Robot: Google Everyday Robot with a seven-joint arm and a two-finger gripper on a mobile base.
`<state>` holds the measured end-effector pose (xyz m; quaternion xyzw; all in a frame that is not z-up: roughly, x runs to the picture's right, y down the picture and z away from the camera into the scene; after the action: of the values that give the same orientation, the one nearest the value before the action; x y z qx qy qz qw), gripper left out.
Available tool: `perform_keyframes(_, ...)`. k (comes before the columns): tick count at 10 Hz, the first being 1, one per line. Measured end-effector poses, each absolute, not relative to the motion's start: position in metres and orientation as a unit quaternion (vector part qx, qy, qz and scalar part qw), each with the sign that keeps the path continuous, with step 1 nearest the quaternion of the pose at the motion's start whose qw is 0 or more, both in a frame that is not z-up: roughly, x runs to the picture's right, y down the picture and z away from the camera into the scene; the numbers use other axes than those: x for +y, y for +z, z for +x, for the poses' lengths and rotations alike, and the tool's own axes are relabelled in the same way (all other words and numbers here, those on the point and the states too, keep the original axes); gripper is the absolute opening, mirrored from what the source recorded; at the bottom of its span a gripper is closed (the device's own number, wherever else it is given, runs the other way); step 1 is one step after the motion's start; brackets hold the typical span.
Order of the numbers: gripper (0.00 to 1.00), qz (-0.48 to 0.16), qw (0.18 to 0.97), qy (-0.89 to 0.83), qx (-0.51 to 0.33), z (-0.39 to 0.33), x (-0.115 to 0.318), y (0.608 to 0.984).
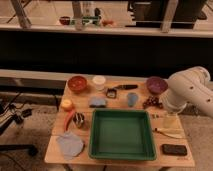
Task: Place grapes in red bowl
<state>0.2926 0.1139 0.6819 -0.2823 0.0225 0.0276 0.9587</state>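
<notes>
The grapes (151, 103) lie on the table (55, 156), so the empty, spread-apart hand (170, 119) at the right should probably grab them first, then go left to the red bowl (77, 83).

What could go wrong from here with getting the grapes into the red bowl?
The gripper is open at the end of the white arm, which leans over the table near the grapes. The grapes lie right beside the purple bowl; reaching down might knock it. The red bowl sits at the opposite end of the table, so the carry likely passes over the white cup, where loose grapes could drop.
</notes>
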Motion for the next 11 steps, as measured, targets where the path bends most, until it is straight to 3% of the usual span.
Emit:
perform_keyframes(3, 0.80, -0.272, 0.961, 0.029, 0.026, 0.296, 0.113, 0.689)
perform_keyframes(11, 0.80, -0.229, 0.972, 0.039, 0.019, 0.339, 0.071, 0.788)
